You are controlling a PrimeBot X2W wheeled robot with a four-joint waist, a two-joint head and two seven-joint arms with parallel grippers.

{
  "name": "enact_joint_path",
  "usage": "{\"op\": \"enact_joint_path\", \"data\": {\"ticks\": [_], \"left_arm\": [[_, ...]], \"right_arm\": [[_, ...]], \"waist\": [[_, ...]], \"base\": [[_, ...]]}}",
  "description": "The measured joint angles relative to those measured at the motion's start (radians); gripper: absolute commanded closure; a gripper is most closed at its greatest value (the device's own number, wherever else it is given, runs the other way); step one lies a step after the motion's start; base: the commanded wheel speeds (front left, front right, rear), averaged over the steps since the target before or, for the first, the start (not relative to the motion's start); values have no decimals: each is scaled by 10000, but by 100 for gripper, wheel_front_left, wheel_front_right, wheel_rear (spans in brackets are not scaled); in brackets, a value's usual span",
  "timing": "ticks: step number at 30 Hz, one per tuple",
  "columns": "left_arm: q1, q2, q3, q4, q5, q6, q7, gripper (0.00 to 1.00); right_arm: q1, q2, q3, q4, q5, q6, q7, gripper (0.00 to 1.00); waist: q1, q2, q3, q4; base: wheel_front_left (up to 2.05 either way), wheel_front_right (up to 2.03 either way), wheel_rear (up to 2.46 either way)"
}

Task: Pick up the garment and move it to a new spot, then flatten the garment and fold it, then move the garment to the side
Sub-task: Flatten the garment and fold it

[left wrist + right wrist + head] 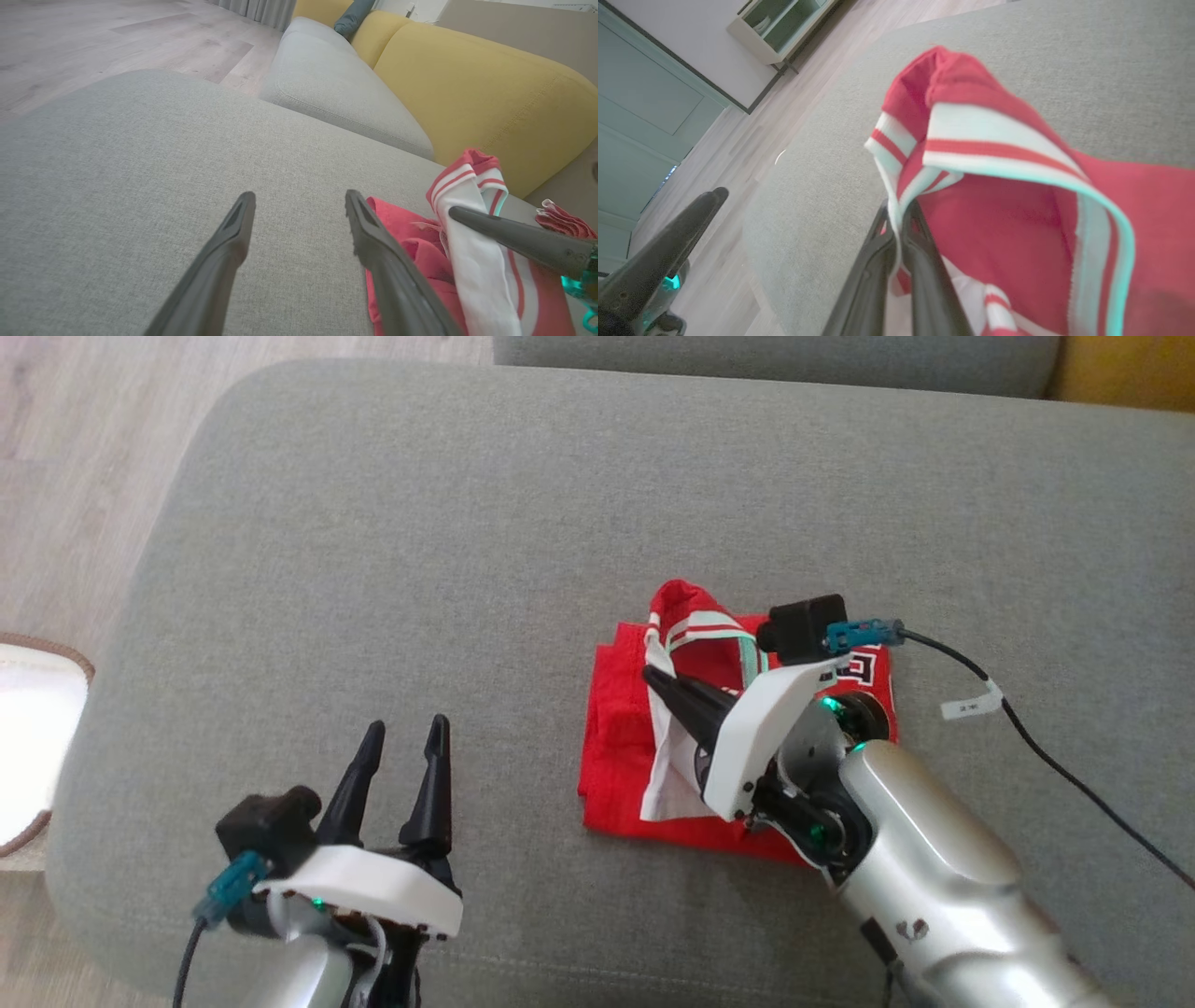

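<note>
The garment (621,737) is red with white striped trim and lies loosely folded on the grey cushion (467,523), right of centre. My right gripper (651,674) reaches over it from the lower right and is shut on its white striped edge, which is lifted into a small peak. The right wrist view shows the trim pinched between the closed fingers of the right gripper (896,210), with the garment (994,210) draped to the right. My left gripper (406,726) stands open and holds nothing at the lower left, off the cloth. In the left wrist view the left gripper (299,198) has the garment (397,224) just to its right.
A black cable (1027,728) trails over the cushion to the right of the right arm. Wooden floor (75,429) lies beyond the cushion's left edge, with a pale round object (28,737) there. A yellow sofa back (467,93) rises behind the seat.
</note>
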State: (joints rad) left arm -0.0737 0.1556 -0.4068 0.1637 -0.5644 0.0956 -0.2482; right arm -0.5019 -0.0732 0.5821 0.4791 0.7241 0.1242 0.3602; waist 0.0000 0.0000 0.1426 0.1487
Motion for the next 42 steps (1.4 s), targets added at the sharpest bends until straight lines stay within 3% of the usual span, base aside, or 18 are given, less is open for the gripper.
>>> {"op": "enact_joint_path", "data": {"ticks": [1,2,3,8,17,32,33,34,35,38,42], "left_arm": [[-10,-6,0,15,2,0,0,0],[-26,-13,0,33,2,-2,0,0],[-47,-27,0,35,2,-4,0,0],[-122,-35,29,56,23,-2,-2,0],[-104,-33,73,65,88,-2,-12,0],[282,12,105,-38,105,13,-12,0],[293,19,105,-46,105,13,-12,0],[295,21,104,-56,105,19,-12,0],[295,25,104,-77,105,27,-12,0],[295,38,98,-123,104,27,-12,0],[297,56,90,-138,104,31,-12,0]], "right_arm": [[-104,0,77,228,71,0,-155,78],[-208,-4,186,435,157,0,-305,29],[-289,-6,305,571,291,0,-453,0],[-741,0,1035,895,1060,0,-1083,0],[-1058,0,1450,621,1338,0,-1789,0],[-347,-188,-1423,-282,-869,0,-2871,0],[-65,-221,-1638,-326,-1045,0,-2913,20],[233,-245,-1839,-370,-1235,0,-2915,51],[548,-249,-2042,-426,-1404,0,-2913,67],[1409,-238,-2477,-608,-1741,0,-2897,100],[2306,-157,-2725,-809,-2079,0,-2681,100]], "waist": [[0,0,9,26],[0,0,15,50],[0,0,19,70],[0,0,-3,-26],[0,0,-219,-473],[0,0,-601,-1017],[0,0,-607,-1035],[0,0,-615,-1046],[0,0,-622,-1055],[0,0,-623,-1057],[0,0,-592,-1017]], "base": [[0,0,0],[0,0,0],[0,0,0],[0,0,0],[0,0,0],[0,0,0],[0,0,0],[0,0,0],[0,0,0],[0,0,0],[0,0,0]]}}
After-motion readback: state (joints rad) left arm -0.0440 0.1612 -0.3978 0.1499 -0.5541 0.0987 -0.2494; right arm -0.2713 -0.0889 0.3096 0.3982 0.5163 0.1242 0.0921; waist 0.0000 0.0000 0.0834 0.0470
